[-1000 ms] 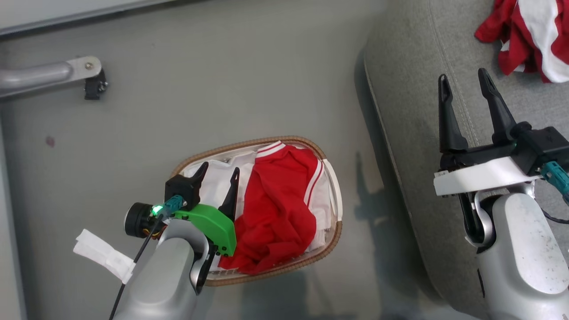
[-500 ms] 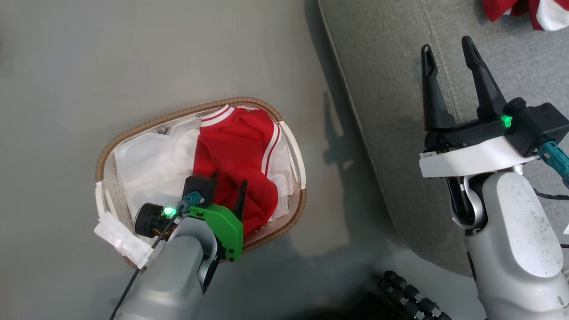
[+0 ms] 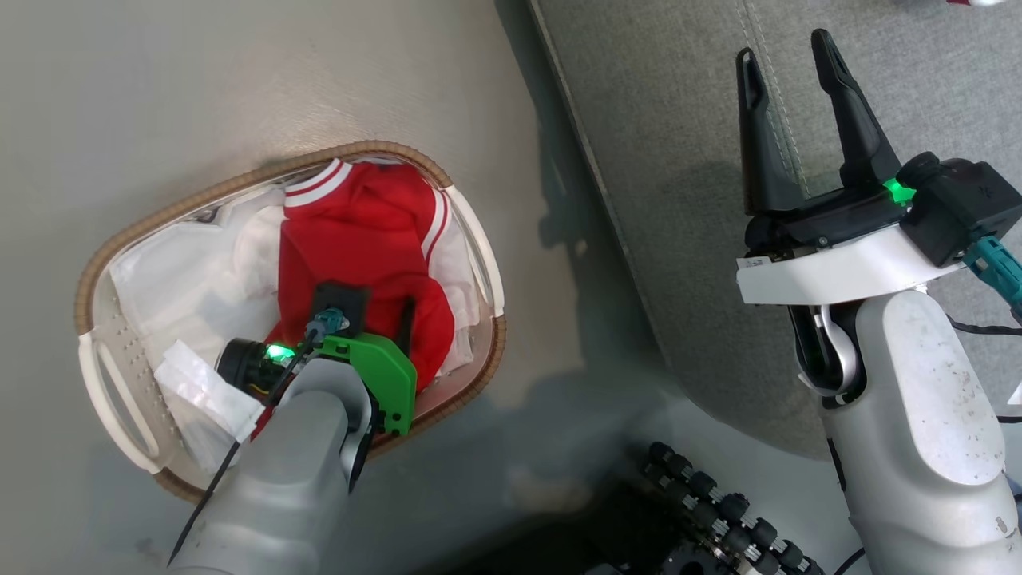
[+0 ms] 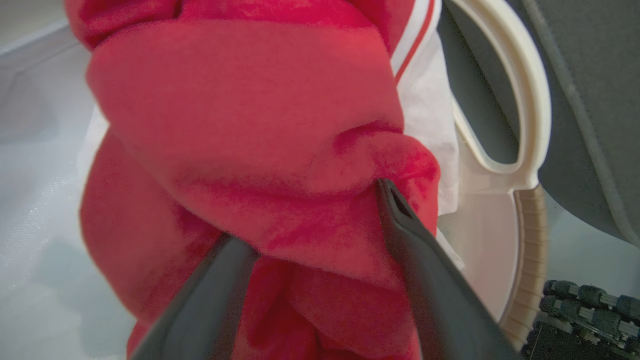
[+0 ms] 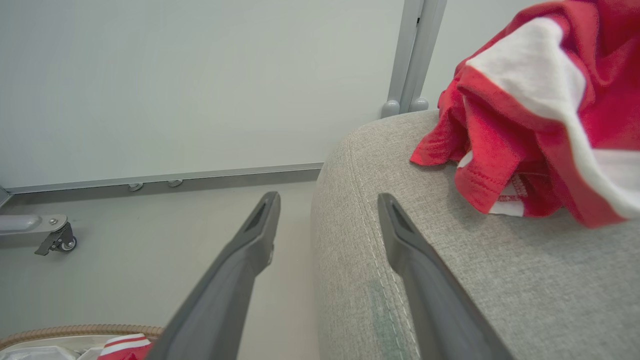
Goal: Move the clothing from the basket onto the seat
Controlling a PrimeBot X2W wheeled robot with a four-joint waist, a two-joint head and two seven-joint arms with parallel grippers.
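1. Your target, the red garment [image 3: 359, 255], lies bunched in the half of the basket [image 3: 375, 147] nearer the seat [image 3: 679, 160]. In the head view its long axis runs up and down the picture. The red-and-white striped band sits at the far end against the brown woven rim, and the heap's bulk lies at the near end under your left arm.
2. The white liner [image 3: 176, 271] shows bare in the other half of the basket. The basket's own long axis runs from lower left to upper right in the head view, with its right end pointing toward the seat.
3. Your left gripper [image 3: 379, 307] is pushed down into the near end of the garment. In the left wrist view the fingers [image 4: 400, 220] stand apart, with a thick red fold bulging between them. The jaws have not closed on it.
4. Your right gripper [image 3: 782, 44] hangs spread and empty above the seat's stitched edge, fingers pointing up the head view.
5. A second garment [image 5: 525, 125], red with a white panel, lies on the seat beyond that gripper.
6. No writing on either garment can be read. A small label [image 3: 754, 261] sits on the right wrist's white bracket, but its print is too small to make out.
7. The basket stands on the grey floor [image 3: 200, 80], just beside the seat.
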